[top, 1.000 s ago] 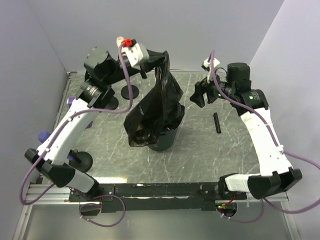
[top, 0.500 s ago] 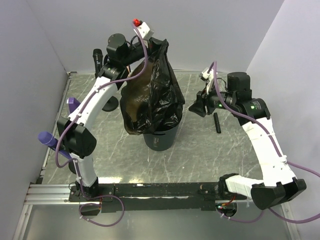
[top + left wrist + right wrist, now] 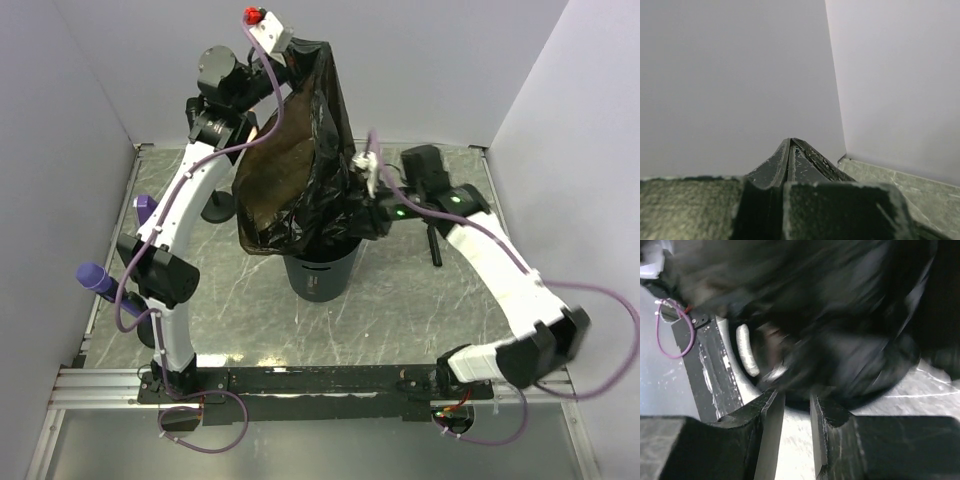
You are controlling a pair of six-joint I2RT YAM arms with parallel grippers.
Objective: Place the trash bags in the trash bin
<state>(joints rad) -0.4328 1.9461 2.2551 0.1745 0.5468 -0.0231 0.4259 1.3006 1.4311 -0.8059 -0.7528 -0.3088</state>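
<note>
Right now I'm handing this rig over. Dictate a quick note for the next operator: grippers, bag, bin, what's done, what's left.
Left gripper: shut on the top of the bag, held high above the table.
Right gripper: open with a narrow gap, nothing between the fingers, close against the bag's right side.
Bag: hangs over the bin, its lower end at the bin's mouth and bulging out past the rim on the left arm's side.
Bin: upright, mid-table.
Done: bag gripped and up over the bin.
Left: probably nudge the bulge inward with the right gripper, lower the bag in, release.
</note>
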